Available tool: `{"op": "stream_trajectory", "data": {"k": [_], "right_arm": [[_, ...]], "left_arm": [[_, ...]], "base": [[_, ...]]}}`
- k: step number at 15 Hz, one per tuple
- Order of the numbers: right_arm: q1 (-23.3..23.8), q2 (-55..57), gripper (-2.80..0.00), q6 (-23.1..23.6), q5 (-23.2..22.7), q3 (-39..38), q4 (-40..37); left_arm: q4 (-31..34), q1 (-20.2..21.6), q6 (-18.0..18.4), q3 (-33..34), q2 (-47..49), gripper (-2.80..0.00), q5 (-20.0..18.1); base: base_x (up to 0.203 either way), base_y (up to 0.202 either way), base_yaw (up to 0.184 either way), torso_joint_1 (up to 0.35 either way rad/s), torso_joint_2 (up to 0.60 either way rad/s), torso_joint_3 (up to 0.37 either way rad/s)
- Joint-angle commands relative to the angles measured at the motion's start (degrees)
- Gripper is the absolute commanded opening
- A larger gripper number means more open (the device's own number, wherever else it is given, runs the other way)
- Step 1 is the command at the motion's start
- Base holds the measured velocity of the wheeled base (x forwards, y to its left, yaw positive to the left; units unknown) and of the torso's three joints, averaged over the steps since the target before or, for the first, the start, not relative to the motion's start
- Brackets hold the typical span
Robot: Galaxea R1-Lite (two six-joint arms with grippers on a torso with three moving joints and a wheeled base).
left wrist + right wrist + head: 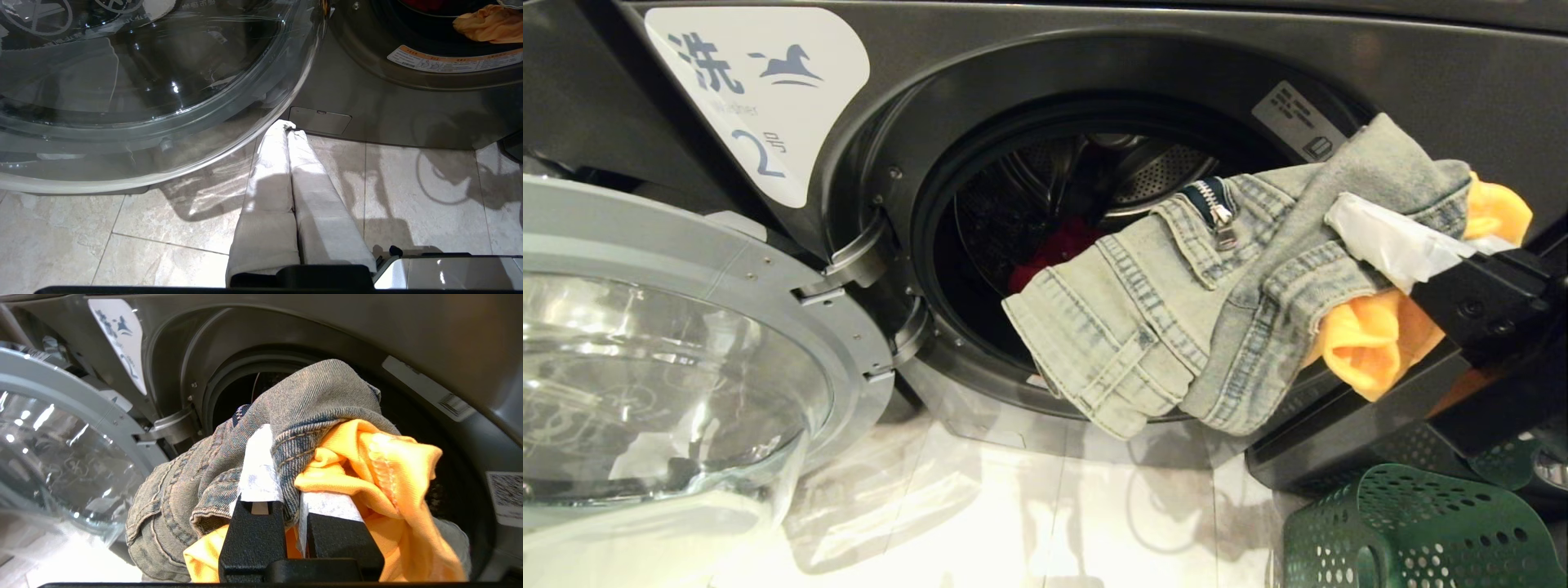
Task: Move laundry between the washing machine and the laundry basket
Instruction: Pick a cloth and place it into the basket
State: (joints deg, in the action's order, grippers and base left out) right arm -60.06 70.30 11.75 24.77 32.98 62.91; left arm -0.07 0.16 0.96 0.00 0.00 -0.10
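Right gripper point(286, 494) fingers clamped, raised; left gripper point(288, 134) fingers pressed together, apparently parked low.

Faded, rough-woven denim garment point(1143, 327) with a metal zipper point(1222, 219). Soft, smooth-knit orange cloth point(1372, 339). Matt dark-grey washing machine front point(1437, 73); perforated, shiny metal drum point(1152, 167). Glossy clear glass door bowl point(662, 384) in a matt silver-grey plastic ring point(768, 269). Perforated green plastic laundry basket point(1413, 531). Polished, reflective marble-look floor tiles point(155, 241). White fabric-wrapped fingers point(294, 192).
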Motion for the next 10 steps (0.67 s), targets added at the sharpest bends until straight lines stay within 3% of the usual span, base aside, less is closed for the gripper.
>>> {"op": "stream_trajectory", "data": {"k": [1, 4, 8, 10], "right_arm": [[-0.4, -3.8, -2.80, 0.5, 0.1, -1.1, -0.3], [-0.5, -9.3, -2.80, 2.9, 0.1, -0.9, -4.7], [-1.5, -20.3, -2.80, 6.3, 0.7, 0.5, -16.5], [-1.5, -24.5, -2.80, 10.6, 0.9, 1.4, -18.5]], "left_arm": [[0.0, 0.0, 0.0, 0.0, 0.0, -2.80, 0.0], [0.0, 0.0, 0.0, 0.0, 0.0, -2.80, 0.0], [0.0, 0.0, 0.0, 0.0, 0.0, -2.80, 0.0], [0.0, 0.0, 0.0, 0.0, 0.0, -2.80, 0.0]], "base": [[0.000, 0.000, 0.000, 0.000, 0.00, 0.000], [0.000, 0.000, 0.000, 0.000, 0.00, 0.000], [0.000, 0.000, 0.000, 0.000, 0.00, 0.000], [0.000, 0.000, 0.000, 0.000, 0.00, 0.000]]}}
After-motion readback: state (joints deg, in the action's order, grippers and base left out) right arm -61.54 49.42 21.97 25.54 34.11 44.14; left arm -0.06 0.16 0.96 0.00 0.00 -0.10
